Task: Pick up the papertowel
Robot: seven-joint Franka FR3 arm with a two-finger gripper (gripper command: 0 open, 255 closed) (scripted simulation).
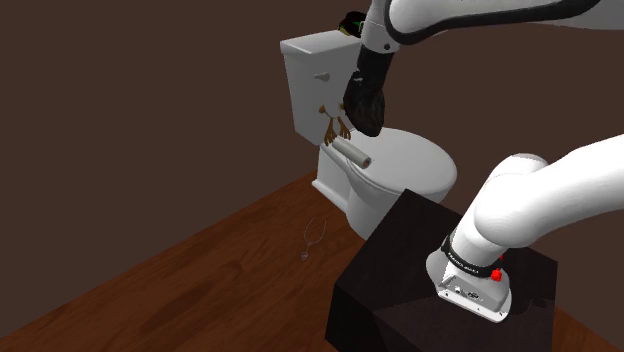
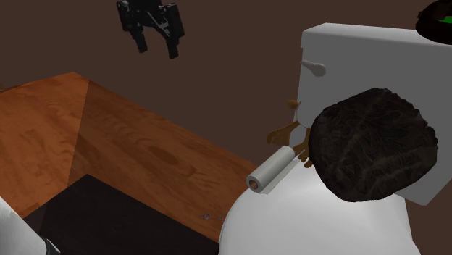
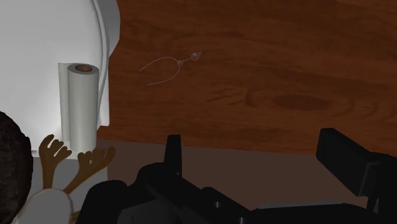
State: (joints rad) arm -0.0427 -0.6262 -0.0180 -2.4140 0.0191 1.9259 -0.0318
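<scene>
Grey papertowel [image 3: 79,105] lying on toilet lid [image 3: 38,38] | tool [image 2: 157,49] spread apart, empty | wrist view: wire [image 3: 162,67] on floor [image 3: 286,63]

White toilet lid [image 2: 293,217] bears a papertowel roll [image 2: 274,172].

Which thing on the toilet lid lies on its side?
The pale paper towel roll, the only cylinder, flat beside the dark lump and antlered figure.

White toilet [image 1: 412,165]; dark shaggy lump [image 2: 377,145] on lid; wooden floor [image 1: 200,275].
</scene>
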